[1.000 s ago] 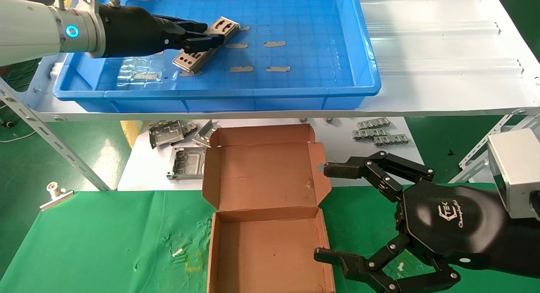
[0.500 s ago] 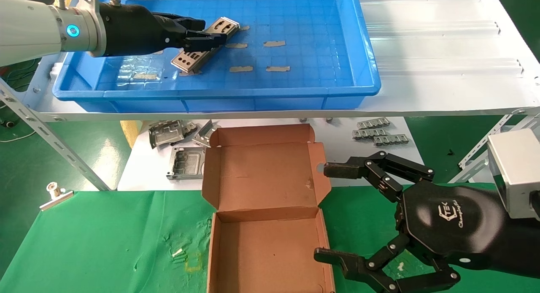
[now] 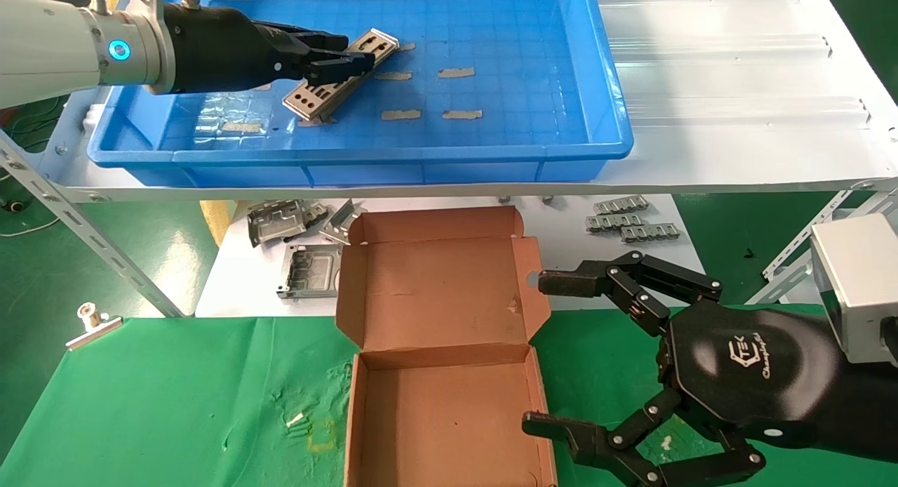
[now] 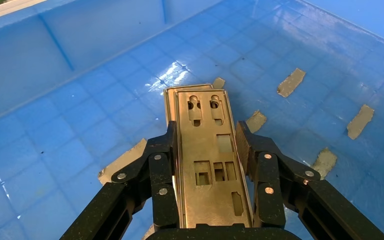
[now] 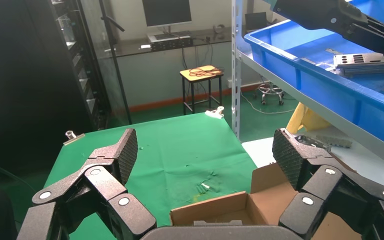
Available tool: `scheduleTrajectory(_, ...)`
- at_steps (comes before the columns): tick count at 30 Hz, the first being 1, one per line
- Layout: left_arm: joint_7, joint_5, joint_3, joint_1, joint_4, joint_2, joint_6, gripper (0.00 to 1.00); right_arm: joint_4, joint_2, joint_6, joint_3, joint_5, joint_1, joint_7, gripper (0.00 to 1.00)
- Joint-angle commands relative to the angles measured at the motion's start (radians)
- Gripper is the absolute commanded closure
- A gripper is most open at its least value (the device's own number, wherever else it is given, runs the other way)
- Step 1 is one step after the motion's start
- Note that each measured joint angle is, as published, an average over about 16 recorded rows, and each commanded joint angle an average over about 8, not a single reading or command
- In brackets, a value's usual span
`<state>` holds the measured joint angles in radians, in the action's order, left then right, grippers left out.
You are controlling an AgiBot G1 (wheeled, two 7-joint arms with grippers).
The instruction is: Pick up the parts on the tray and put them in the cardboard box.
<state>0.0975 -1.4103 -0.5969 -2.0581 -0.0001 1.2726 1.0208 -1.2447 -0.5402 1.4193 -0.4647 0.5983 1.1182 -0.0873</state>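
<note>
My left gripper [image 3: 344, 60] is closed across the width of the parts [image 3: 335, 76], a thin stack of perforated metal plates, with one finger on each long edge; the left wrist view shows the pads [image 4: 164, 150] pressed against both sides. Over the last second the stack has barely moved. It is still over the back left part of the tray, its far end towards the back wall. I cannot tell whether it has cleared the floor yet. In the wrist view at least two plates sit one on the other, slightly offset.

I read this as the grasp having taken and the lift coming next. What remains is to raise the stack above the tray's front rim and carry it down to the cardboard box [image 3: 442, 375], which lies open on the green cloth below the shelf, with no plate in the part of it I can see.

My right gripper [image 3: 540, 354] hangs spread wide and empty by the box's right edge, parked.

My worry is the offset plates: one could slip out during the carry.
</note>
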Motion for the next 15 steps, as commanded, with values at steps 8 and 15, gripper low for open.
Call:
scheduleTrajectory(8, -0.003, 0.007, 0.005, -0.002, -0.003, -0.004, -0.002, 1.0, 0.0, 0.0, 0.0, 0.0, 0.0, 0.0, 0.0, 0.0)
scheduleTrajectory(15, -0.005, 0.017, 0.012, -0.006, -0.006, -0.011, 0.004, 1.0, 0.0, 0.0, 0.0, 0.0, 0.0, 0.0, 0.0, 0.0)
